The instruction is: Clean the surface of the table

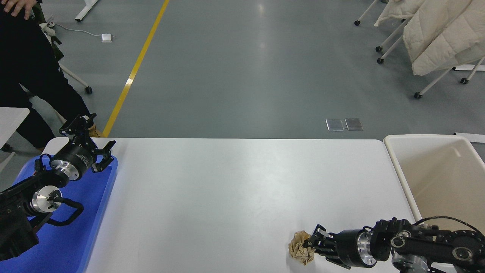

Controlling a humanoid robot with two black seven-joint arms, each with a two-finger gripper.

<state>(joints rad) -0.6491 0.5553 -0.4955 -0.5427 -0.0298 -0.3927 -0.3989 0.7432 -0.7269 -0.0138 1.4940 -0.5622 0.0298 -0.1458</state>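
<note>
The white table surface [227,189] fills the middle of the head view. A crumpled brown paper ball [300,248] sits near its front edge, right of centre. My right gripper [311,244] comes in from the lower right, points left, and is shut on the ball's right side. Whether the ball rests on the table or is lifted just off it, I cannot tell. My left gripper [94,138] is parked at the lower left over the blue tray [87,227], open and empty.
A cream plastic bin [435,178] stands against the table's right end, nothing visible inside it. A person in dark clothes [30,68] stands beyond the far left corner. Wheeled racks with pale quilts [435,34] stand at the back right.
</note>
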